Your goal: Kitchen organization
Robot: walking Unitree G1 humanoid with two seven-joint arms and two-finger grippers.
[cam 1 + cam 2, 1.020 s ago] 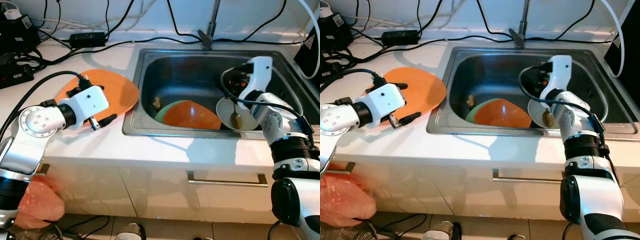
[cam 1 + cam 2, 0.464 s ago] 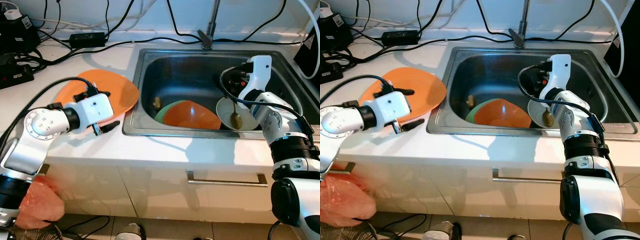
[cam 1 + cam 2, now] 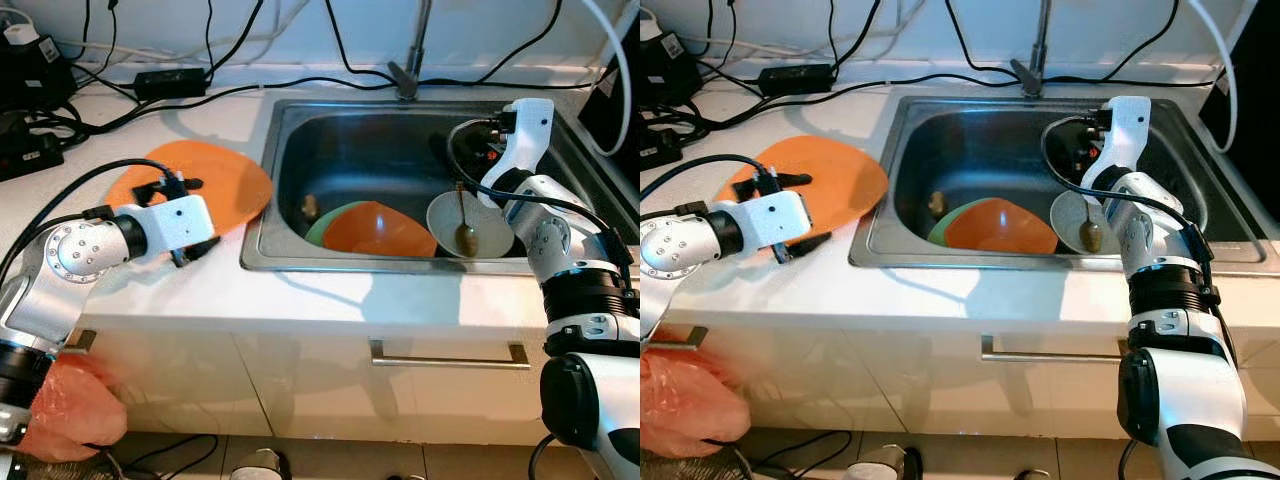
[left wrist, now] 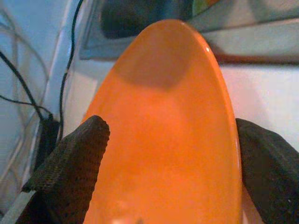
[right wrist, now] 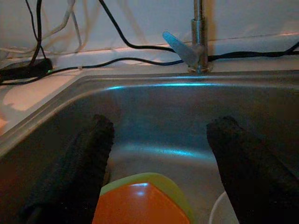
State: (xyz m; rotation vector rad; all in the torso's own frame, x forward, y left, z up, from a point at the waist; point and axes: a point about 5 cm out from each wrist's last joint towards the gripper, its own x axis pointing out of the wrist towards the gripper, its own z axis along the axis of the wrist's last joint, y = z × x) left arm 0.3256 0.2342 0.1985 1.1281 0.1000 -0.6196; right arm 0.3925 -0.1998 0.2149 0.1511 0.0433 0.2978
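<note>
Right now my left gripper [image 4: 163, 163] sits at the near edge of the orange plate [image 3: 215, 180], which lies on the white counter [image 3: 330, 300] just left of the sink [image 3: 400, 150]. Through the left wrist camera I see both black fingers [image 4: 70, 168] spread wide, one on either side of the plate's rim; they look close to it, but I cannot tell whether they press on it.

My right gripper [image 5: 159, 158] hangs over the sink basin, above the dishes, pointing toward the faucet [image 5: 198, 32]. Its fingers [image 5: 77, 168] are wide apart and hold nothing. Below it, an orange bowl [image 3: 380, 228] rests on a green plate [image 3: 322, 222], and just beside them stands a white bowl [image 3: 495, 232] with a spoon [image 3: 465, 225] in it.
</note>
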